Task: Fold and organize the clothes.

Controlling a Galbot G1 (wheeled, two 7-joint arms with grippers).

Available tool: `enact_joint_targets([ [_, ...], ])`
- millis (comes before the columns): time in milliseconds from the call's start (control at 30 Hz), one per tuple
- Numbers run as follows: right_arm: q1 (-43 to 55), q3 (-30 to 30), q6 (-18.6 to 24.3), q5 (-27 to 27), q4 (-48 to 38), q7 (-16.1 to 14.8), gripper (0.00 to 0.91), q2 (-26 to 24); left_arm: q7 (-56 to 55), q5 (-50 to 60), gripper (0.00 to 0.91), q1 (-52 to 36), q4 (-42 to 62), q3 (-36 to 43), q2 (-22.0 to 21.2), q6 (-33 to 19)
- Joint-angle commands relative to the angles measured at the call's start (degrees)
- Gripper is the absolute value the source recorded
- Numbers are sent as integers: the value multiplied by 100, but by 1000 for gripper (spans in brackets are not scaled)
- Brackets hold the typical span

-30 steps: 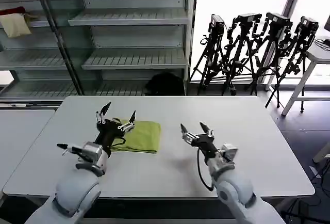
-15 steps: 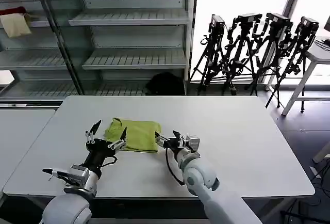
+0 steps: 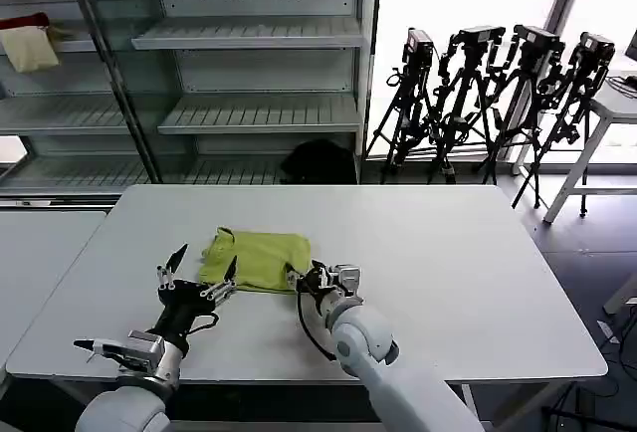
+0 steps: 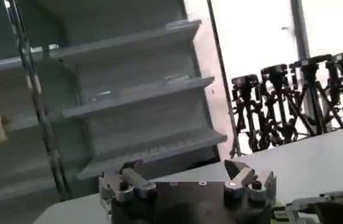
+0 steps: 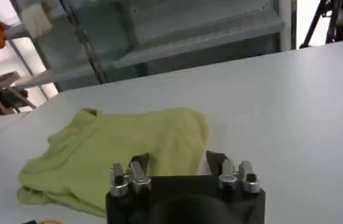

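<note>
Now — folded T-shirt (image 3: 257,259), right tool (image 3: 305,280) beside it

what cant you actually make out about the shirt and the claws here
- T-shirt: its printed side is folded out of sight, head and right wrist views.
- Right claw: whether it touches the shirt's edge, too small in head view.
- Left claw: its fingertips, cut off in left wrist view.

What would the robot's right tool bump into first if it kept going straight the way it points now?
Most likely the green T-shirt. The right tool is open at the folded shirt's near right corner, and the right wrist view shows the cloth lying directly ahead of it on the white table. How close it already is, I cannot tell for certain.
</note>
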Motion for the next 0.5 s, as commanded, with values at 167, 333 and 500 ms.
enact_joint_targets([
  [167, -40, -43, 75, -82, 53, 59, 685, 26, 30, 38, 907, 114, 20, -59, -70, -28],
  [333, -94, 39, 141, -83, 113, 48, 665, -16, 32, 44, 907, 104, 48, -58, -69, -28],
  [500, -139, 179, 292, -57, 56, -46, 615, 19, 41, 74, 907, 112, 50, -13, -89, -32],
])
